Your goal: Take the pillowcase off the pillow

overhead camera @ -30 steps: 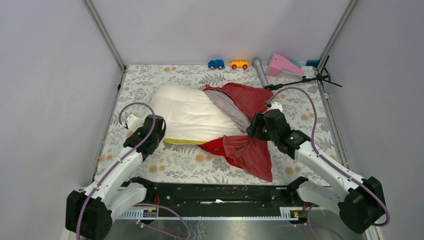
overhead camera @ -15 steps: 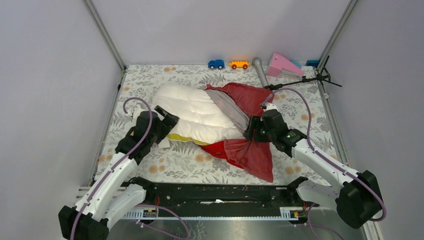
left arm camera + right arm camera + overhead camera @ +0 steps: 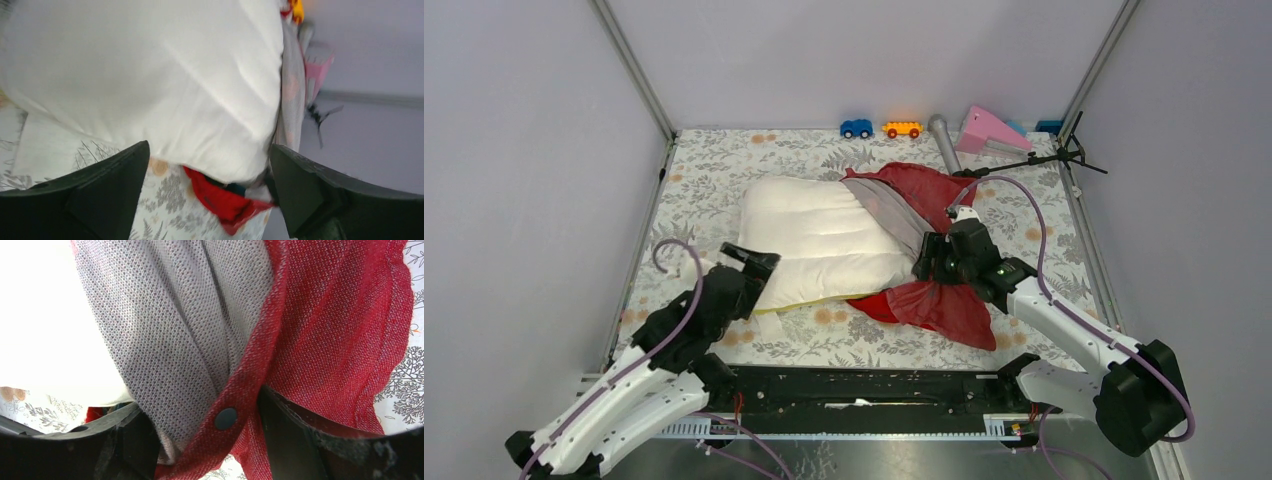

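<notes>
The pillow (image 3: 819, 235) now lies flatter mid-worktop (image 3: 714, 170), with only its right end under the pillowcase (image 3: 929, 190), so removal looks mostly done. The left end effector (image 3: 754, 262), drawn back nearer, stands spread about the pillow's near-left corner. The right end effector (image 3: 929, 262) stands part open at the pillowcase hem.
</notes>
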